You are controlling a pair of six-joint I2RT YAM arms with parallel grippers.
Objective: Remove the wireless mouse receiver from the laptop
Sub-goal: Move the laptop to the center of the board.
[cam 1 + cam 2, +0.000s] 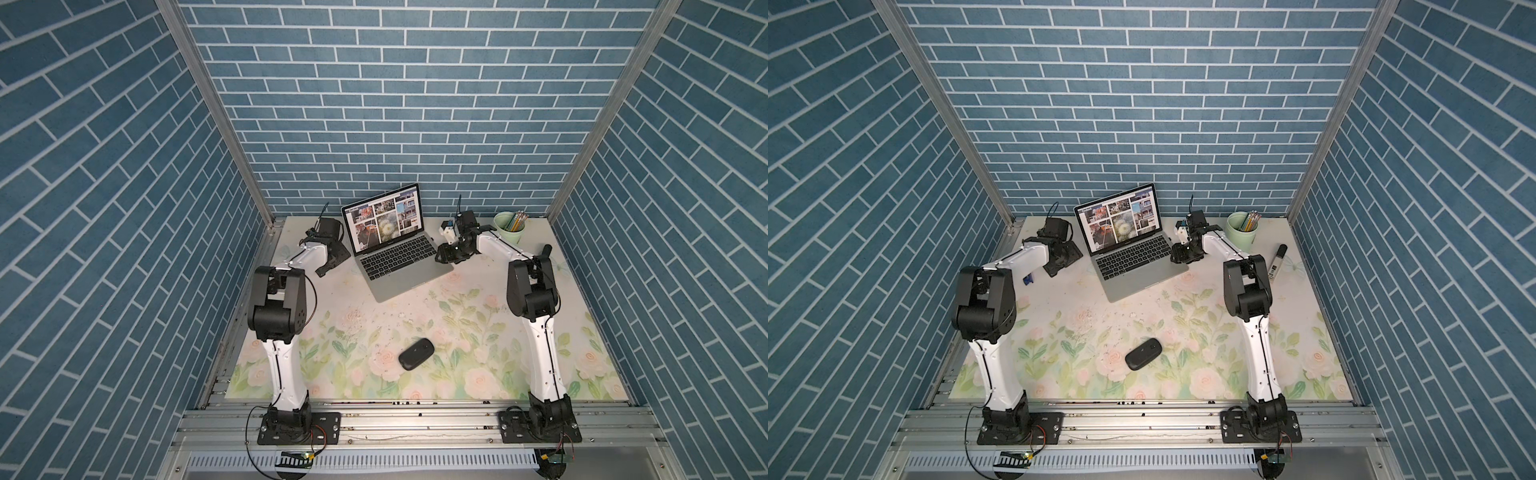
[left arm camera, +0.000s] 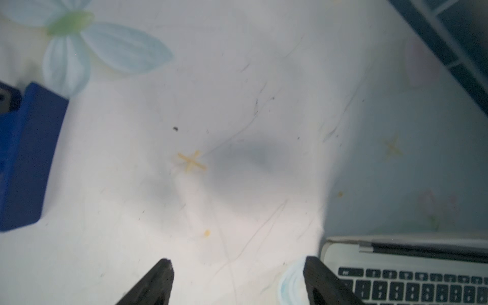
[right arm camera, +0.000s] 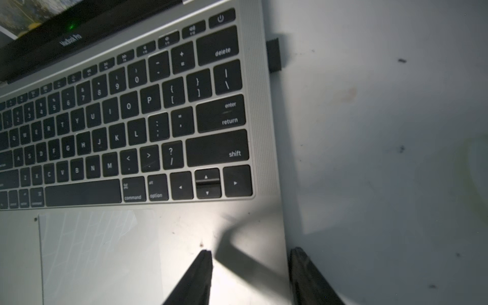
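Toward the back edge of the counter (image 1: 478,299), near its middle, the laptop (image 1: 399,259) stands open with its screen lit. The wireless mouse receiver (image 3: 273,55) is plugged into the laptop's right side, a small black stub jutting out level with the delete key, close to the hinge. The right end effector (image 3: 252,253) hangs over that same side, but farther toward the counter's front edge, level with the trackpad. Its jaws stand apart with nothing held. One finger is above the palm rest and the other is just off the laptop's edge above the bare counter, so the gap straddles that edge. The receiver lies well ahead of the fingertips (image 3: 207,257) along the laptop's side, clear of them and untouched. I cannot tell whether the fingers rest on the laptop or float above it. On the laptop's other side, the left end effector (image 2: 237,264) is spread wide and empty above bare counter, one finger just beside the keyboard's corner. A blue object (image 2: 26,158) sits off toward the counter's left edge, and a black mouse (image 1: 417,353) lies nearer the front edge.
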